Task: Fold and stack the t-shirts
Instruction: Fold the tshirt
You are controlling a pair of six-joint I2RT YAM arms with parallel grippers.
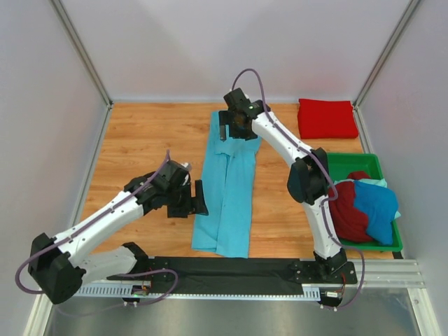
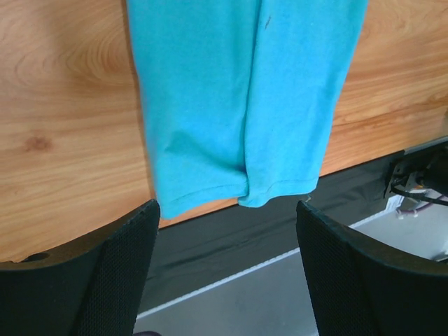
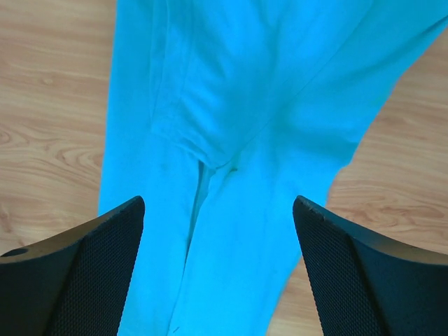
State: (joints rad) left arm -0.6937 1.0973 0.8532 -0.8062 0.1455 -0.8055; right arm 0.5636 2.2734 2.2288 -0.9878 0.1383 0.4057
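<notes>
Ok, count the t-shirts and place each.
4: turquoise shirt mid-table, red shirt folded at far right corner, dark red shirt and blue shirt heaped in the green tray; more may hide beneath.

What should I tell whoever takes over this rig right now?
Left tool: open, empty, by the near hem of the turquoise shirt.
Right tool: open, empty, over that shirt's far end.
Done: the red shirt lies folded at the table's far right corner. The turquoise shirt lies mid-table as a long strip, sides folded in.
Left: fold the strip crosswise and stack it on the red shirt. Then likely do the dark red shirt and blue shirt, heaped unfolded in the tray.
</notes>
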